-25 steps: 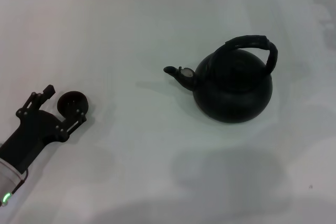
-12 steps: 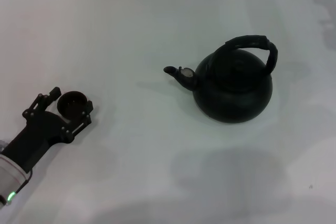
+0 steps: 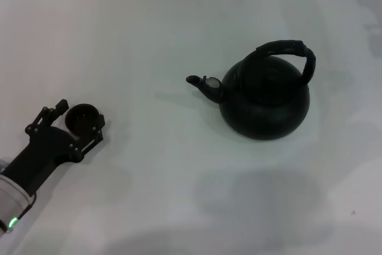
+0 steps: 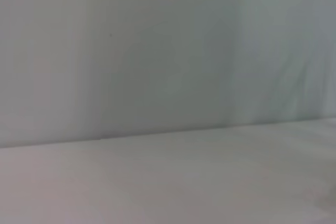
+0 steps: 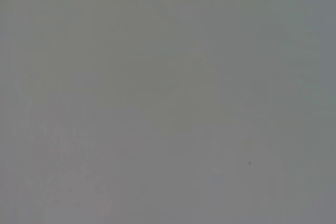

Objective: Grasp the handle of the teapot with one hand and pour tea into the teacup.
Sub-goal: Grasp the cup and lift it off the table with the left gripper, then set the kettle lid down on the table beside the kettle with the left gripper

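Note:
The teacup (image 3: 83,118), a tiny dark round cup, stands at the left of the white table, between the fingers of my left gripper (image 3: 82,116). The fingers press on its two sides, so the gripper is shut on it. The teapot (image 3: 265,104), large, round and matte black, stands right of centre. Its spout (image 3: 200,83) points left toward the cup. The handle (image 3: 287,47) arches over the pot's top with nothing on it. My right gripper is out of the head view. Both wrist views show only blank grey-white surface.
The white table (image 3: 149,195) stretches bare between the cup and the teapot. My left arm (image 3: 27,165) comes in from the lower left corner. Soft shadows lie on the table in front of the teapot.
Over the last second my left gripper's fingers closed in on the teacup and the hand shifted slightly toward it. In the last half second nothing moved. The teapot stayed put.

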